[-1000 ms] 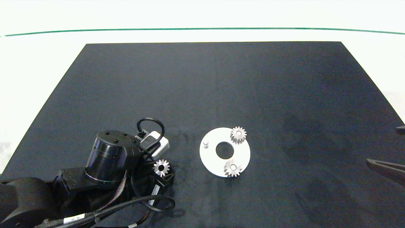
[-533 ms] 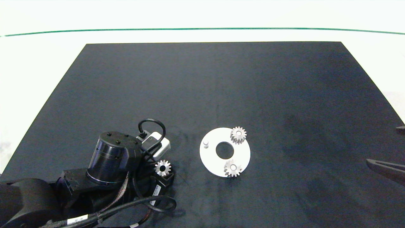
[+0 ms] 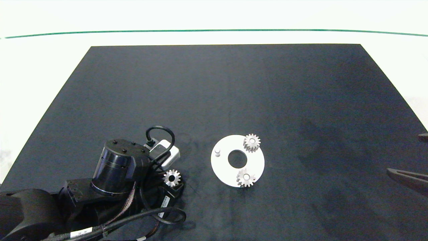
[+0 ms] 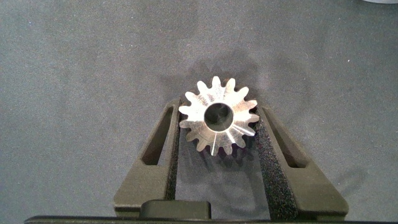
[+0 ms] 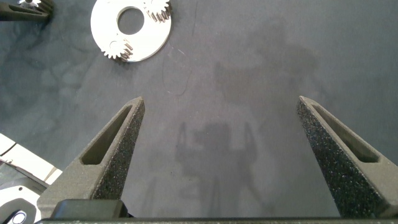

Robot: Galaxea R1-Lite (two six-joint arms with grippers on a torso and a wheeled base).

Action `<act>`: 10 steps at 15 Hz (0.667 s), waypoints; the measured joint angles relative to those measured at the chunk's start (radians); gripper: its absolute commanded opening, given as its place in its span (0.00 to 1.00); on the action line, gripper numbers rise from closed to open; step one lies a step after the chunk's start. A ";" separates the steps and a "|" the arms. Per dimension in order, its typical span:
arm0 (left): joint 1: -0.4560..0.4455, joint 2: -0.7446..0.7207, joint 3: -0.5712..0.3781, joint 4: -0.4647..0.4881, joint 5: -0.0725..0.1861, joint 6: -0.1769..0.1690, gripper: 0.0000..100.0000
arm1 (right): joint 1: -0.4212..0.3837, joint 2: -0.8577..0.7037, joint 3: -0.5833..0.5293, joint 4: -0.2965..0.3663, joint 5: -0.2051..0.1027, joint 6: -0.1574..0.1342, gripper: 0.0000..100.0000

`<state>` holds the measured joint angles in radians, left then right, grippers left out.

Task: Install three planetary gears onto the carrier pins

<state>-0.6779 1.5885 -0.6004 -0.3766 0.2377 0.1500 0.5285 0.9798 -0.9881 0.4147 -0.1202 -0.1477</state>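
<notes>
Bright machined-metal gear (image 4: 217, 123) between foam-textured matt gripper pads (image 4: 272, 163); matt smooth white disc (image 3: 223, 170) on dull dark cloth-like mat (image 3: 234, 93).

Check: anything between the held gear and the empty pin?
Nothing: head view shows only bare black mat between the gear in the left gripper and the free pin.

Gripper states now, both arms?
Left gripper: shut on the third planetary gear, left of the white disc.
Right gripper: open, holding nothing, parked at the table's right edge.

left end effector (image 4: 217, 134) clamped low; right end effector (image 5: 221, 155) spread wide, parked
</notes>
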 measured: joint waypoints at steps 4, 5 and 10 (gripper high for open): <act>-0.002 -0.003 0.006 0.001 0.000 0.001 0.06 | 0.001 0.000 0.003 0.000 0.001 -0.001 1.00; -0.002 -0.004 0.006 0.001 0.000 0.001 0.04 | 0.000 0.002 0.010 -0.008 0.004 -0.001 1.00; -0.002 -0.007 0.001 0.004 0.001 0.000 0.00 | 0.000 0.009 0.026 -0.030 0.010 -0.003 1.00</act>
<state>-0.6798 1.5813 -0.5998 -0.3728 0.2389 0.1504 0.5285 0.9891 -0.9621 0.3843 -0.1100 -0.1504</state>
